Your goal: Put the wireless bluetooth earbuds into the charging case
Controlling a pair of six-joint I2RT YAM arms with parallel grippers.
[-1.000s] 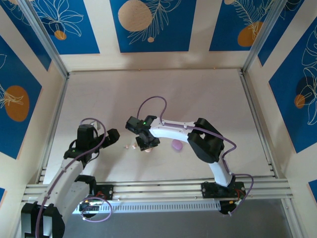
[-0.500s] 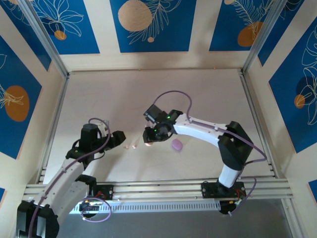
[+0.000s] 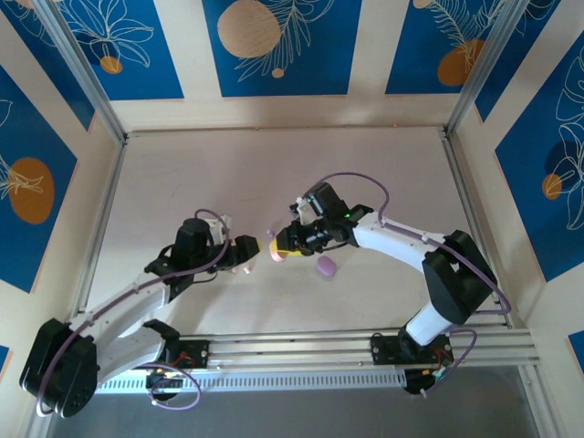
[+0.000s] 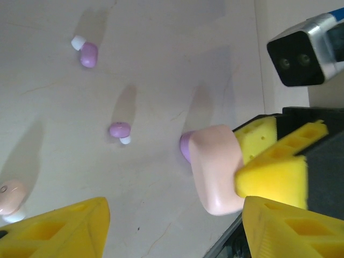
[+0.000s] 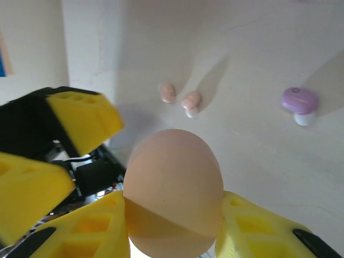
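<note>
Right wrist view: my right claw (image 5: 173,217) clamps the pink charging case (image 5: 172,177). My left claw (image 4: 174,215) stands apart near the earbuds (image 4: 120,130) on the table (image 4: 161,54); tiny, light, slippery I think, so pinch across the body.

We see a pale pink case (image 5: 172,193), a purple case (image 3: 325,266), two purple earbuds (image 4: 88,54) with white tips and two pink earbuds (image 5: 168,92). The jaws are yellow. Blue walls (image 3: 274,46) have orange circles and white leaves.
</note>
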